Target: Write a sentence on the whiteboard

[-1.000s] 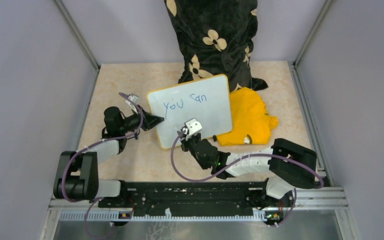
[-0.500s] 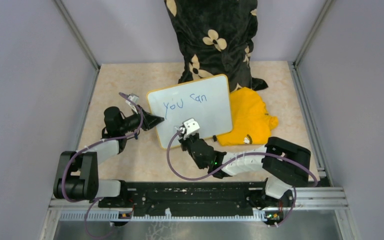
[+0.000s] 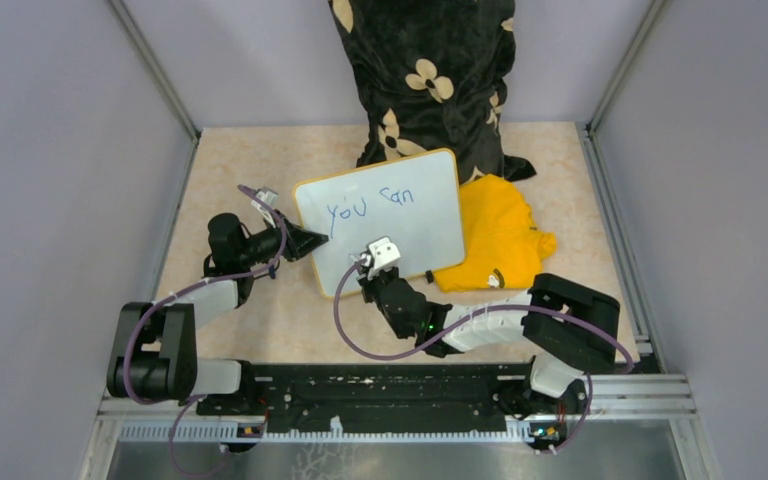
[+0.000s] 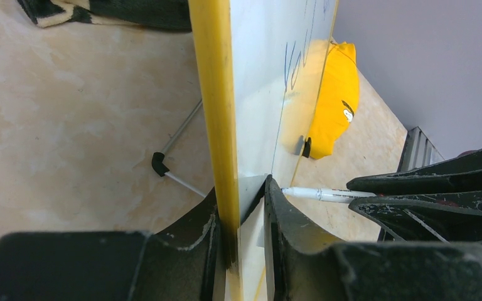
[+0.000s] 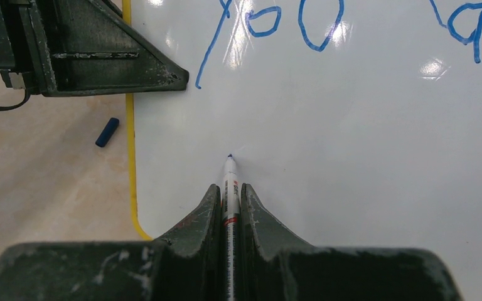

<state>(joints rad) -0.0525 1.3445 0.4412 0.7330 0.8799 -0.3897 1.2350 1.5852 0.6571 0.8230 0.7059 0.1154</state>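
The whiteboard (image 3: 400, 225) stands tilted on the table, yellow-framed, with the blue words "you can" (image 3: 370, 205) of the sentence on its upper part. My left gripper (image 3: 318, 240) is shut on the board's left edge (image 4: 216, 94), one finger on each face. My right gripper (image 3: 365, 268) is shut on a white marker (image 5: 229, 182). The marker's blue tip sits at the white surface (image 5: 364, 157) below the "y", at the lower left of the board. In the left wrist view the marker (image 4: 317, 194) points at the board face.
A yellow cloth (image 3: 500, 235) lies right of the board, partly under it. A black floral cushion (image 3: 425, 80) stands behind. The blue marker cap (image 5: 107, 132) lies on the table left of the board. The board's wire stand leg (image 4: 176, 157) rests behind it.
My right arm has shifted slightly left with the marker, then held still. The writing has not grown. The left arm has not moved.
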